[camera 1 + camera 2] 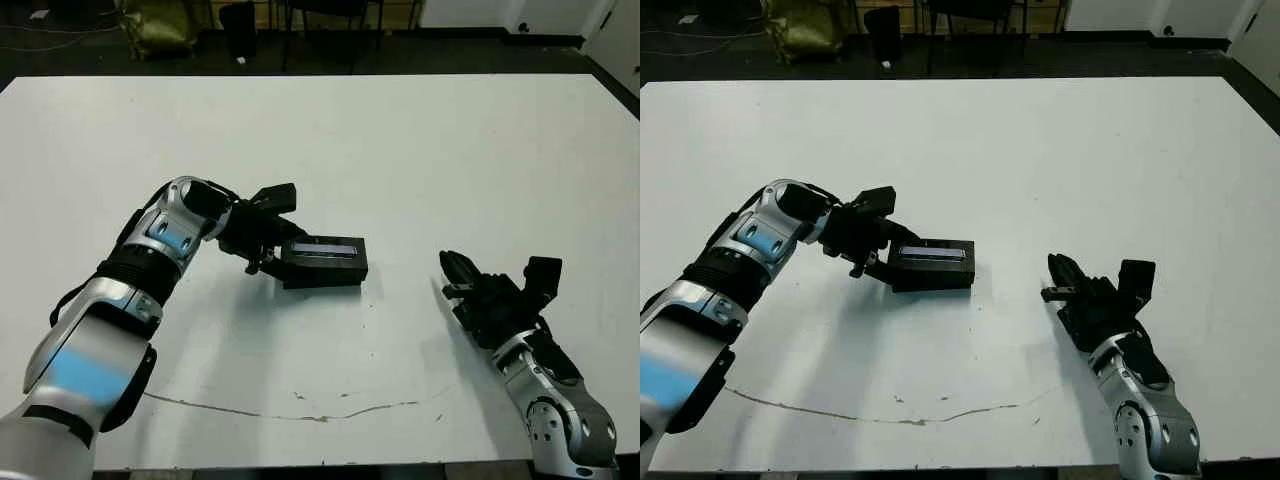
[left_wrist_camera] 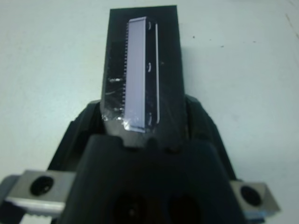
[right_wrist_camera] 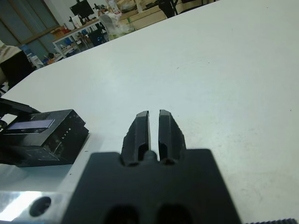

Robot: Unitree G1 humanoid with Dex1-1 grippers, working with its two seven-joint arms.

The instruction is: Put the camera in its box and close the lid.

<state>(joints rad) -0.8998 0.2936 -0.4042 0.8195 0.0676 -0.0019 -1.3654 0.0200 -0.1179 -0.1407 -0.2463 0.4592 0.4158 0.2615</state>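
The box point(image 1: 325, 270) lies on the white table point(image 1: 400, 140) with the lid point(image 1: 325, 246) on top of it, pale grey stripe up. The camera is hidden. My left gripper point(image 1: 268, 240) is at the box's left end, one finger on each long side, so the end sits between them; the left wrist view shows the lid point(image 2: 142, 70) running out from between the fingers point(image 2: 202, 122). My right gripper point(image 1: 455, 278) rests on the table to the right of the box, shut and empty, and its fingers point(image 3: 142, 130) point past the box toward the far side of the table.
A thin dark crack line point(image 1: 300, 408) runs across the table near its front edge. Beyond the far edge are a dark floor, chair legs and a yellow bag point(image 1: 160, 25).
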